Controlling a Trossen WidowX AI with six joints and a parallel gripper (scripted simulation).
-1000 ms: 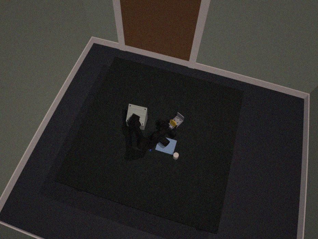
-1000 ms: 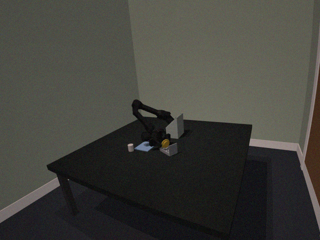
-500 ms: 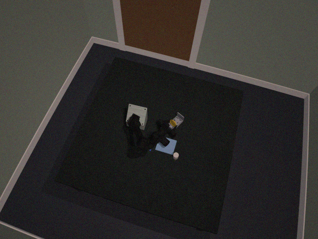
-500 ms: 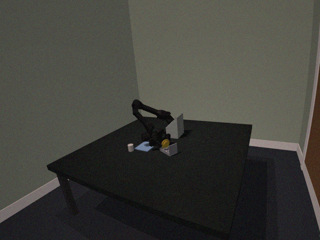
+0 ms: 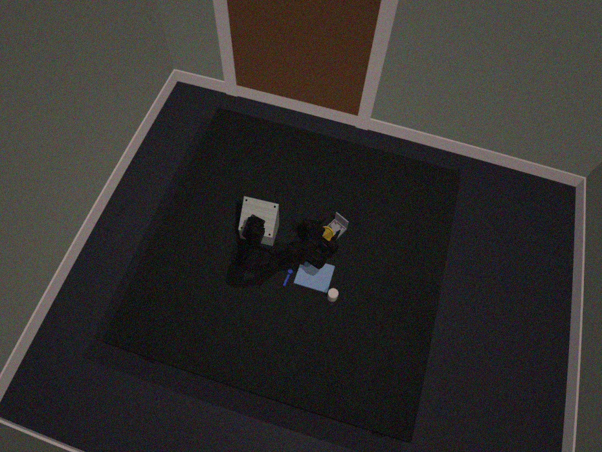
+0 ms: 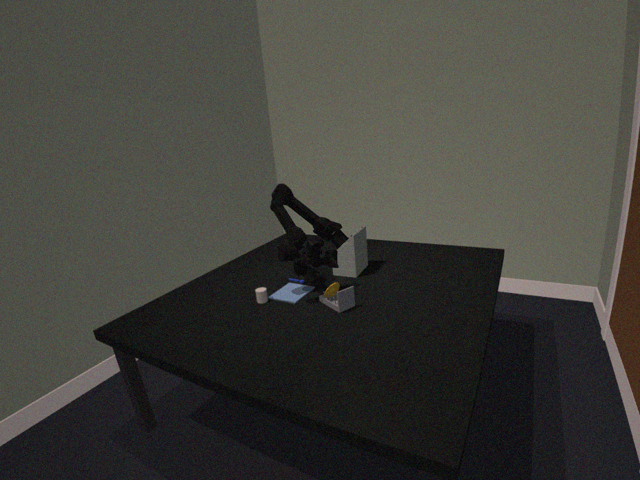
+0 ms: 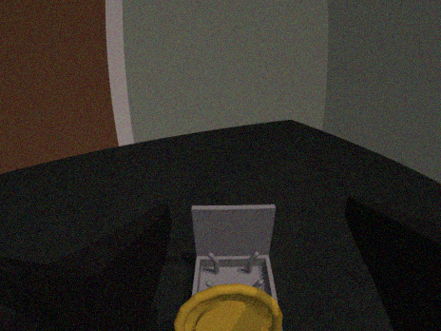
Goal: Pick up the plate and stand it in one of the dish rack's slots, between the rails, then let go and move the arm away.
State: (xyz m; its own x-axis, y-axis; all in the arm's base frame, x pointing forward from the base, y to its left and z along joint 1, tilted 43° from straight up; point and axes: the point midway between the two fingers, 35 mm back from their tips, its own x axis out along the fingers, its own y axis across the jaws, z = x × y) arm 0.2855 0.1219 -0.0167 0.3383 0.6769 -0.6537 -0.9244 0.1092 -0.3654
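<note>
The yellow plate (image 5: 328, 233) (image 6: 332, 290) (image 7: 228, 316) stands on edge, seemingly tilted, at the arm-side end of the grey dish rack (image 5: 342, 219) (image 6: 347, 299) (image 7: 233, 230). The rack's tall end panel is at the far end, with several pegs between it and the plate. The plate's lower edge is hidden, so its exact slot and seating cannot be told. My gripper (image 5: 322, 236) (image 7: 262, 211) is open and empty. Its dark fingers are wide apart on either side in the wrist view, with the plate low between them and not gripped.
A blue mat (image 5: 320, 283) (image 6: 285, 295) lies below the arm. A white cylinder (image 5: 333, 294) (image 6: 261, 295) stands at its corner. A dark blue utensil (image 5: 287, 278) (image 6: 296, 280) lies beside the mat. A large pale block (image 5: 266, 214) (image 6: 349, 260) stands close to the arm.
</note>
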